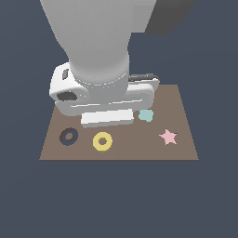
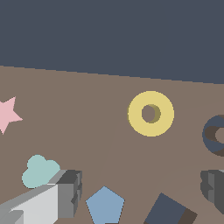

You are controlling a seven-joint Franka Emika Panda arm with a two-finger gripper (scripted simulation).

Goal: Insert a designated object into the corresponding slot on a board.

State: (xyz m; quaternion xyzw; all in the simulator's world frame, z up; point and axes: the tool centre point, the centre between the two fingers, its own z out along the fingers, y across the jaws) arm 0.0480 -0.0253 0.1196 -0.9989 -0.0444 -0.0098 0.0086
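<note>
The yellow ring [image 1: 102, 141] lies flat on the brown board [image 1: 181, 148], near its front edge. Just to the exterior view's left of it is the slot [image 1: 69, 136], a dark ring-shaped recess with a brown centre. In the wrist view the yellow ring [image 2: 151, 113] is in full sight and the slot [image 2: 215, 134] is cut off by the picture's edge. My gripper [image 2: 140, 190] is open, its fingers [image 2: 65, 192] wide apart and holding nothing. It hovers over the board behind the ring, apart from it. In the exterior view the white hand [image 1: 104, 100] hides the fingertips.
A pink star [image 1: 168, 136] and a pale teal cloud-shaped piece [image 1: 146, 115] lie on the board to the exterior view's right. Under the gripper the wrist view shows a blue pentagon [image 2: 105, 204] and a dark square recess [image 2: 168, 211]. The arm hides the board's back part.
</note>
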